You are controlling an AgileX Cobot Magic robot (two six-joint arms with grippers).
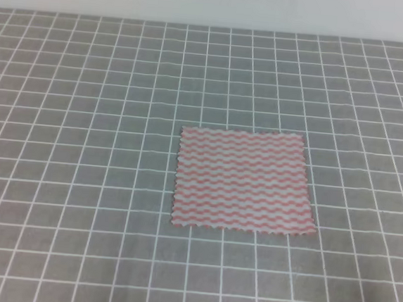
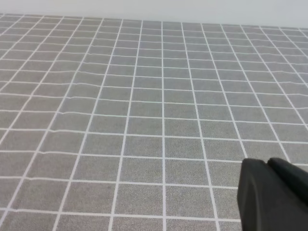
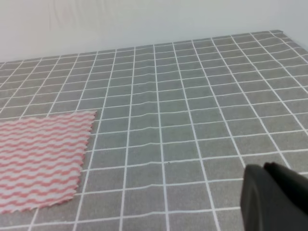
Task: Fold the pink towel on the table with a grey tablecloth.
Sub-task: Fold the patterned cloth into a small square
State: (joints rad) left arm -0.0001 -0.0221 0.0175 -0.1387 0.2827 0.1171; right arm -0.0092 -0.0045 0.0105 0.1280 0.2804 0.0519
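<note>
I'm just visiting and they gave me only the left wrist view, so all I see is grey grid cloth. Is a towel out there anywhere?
Observer: Yes. The pink towel lies flat and unfolded on the table with a grey tablecloth, a little right of the middle in the high view.
Operator: Is anything holding it?
Observer: No. In the high view nothing touches it, and no arm shows there.
Operator: Does the other wrist camera see it?
Observer: Yes, at its left edge, with a zigzag-cut corner on the grid.
</note>
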